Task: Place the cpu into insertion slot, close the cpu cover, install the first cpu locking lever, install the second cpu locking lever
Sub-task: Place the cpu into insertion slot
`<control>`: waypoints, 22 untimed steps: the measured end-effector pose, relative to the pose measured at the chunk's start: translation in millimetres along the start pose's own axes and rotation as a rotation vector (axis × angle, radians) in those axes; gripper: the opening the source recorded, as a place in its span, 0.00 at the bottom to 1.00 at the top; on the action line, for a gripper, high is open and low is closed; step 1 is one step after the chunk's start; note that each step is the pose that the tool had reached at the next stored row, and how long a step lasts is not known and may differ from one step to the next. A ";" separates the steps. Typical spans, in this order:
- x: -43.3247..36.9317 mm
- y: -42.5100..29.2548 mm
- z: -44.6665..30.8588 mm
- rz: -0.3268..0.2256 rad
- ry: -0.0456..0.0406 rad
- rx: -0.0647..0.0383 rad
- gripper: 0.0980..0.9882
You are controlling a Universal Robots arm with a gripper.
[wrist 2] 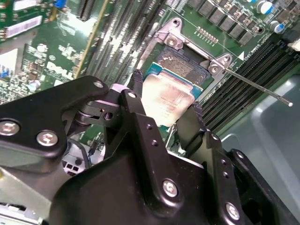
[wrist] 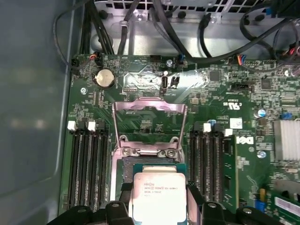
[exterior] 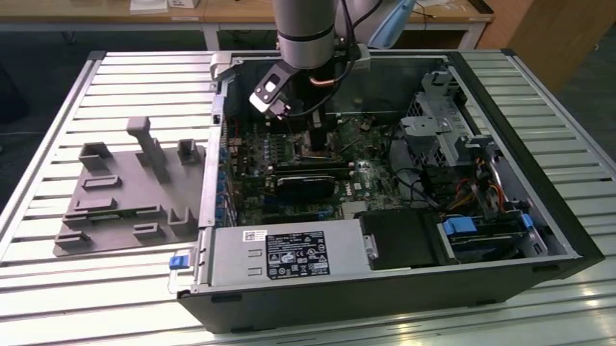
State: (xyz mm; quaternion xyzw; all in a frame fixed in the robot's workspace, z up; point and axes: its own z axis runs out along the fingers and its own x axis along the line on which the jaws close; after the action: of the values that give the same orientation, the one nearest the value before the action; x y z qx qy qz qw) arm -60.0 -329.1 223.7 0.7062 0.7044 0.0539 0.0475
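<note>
Computer case (exterior: 385,299): lying open on a slatted table (exterior: 58,288), with the arm reaching down into it.

Motherboard (wrist: 220,93): green, and carrying the insertion slot (wrist 2: 180,63), which serves as the reference for all positions below.

Memory slots (wrist: 89,164): long black banks flanking the insertion slot on both sides.

Gripper (wrist 2: 166,99): directly over the insertion slot. Its black fingers (wrist 2: 136,91) are clamped on two opposite edges of the cpu.

Cpu cover (wrist: 150,107): silvery windowed frame, swung up and open, standing at the far edge of the insertion slot from the gripper.

Cpu (wrist: 159,199): pale metal top facing up, held over the near part of the insertion slot, whose dark centre shows beyond it. Contact with the slot cannot be determined.

Locking lever (wrist 2: 257,87): thin metal rod, raised, angling away from a corner of the insertion slot across the memory slots.
</note>
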 end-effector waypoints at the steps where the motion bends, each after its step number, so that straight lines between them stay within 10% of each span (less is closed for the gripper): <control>1: 1.6 -0.4 2.5 0.004 -0.0008 0.000 0.49; 22: 2.9 -3.2 21.6 0.018 -0.0011 0.000 0.49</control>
State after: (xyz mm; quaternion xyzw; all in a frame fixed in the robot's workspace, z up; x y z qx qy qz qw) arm -60.0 -326.0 201.9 0.7123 0.6981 0.0540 0.0475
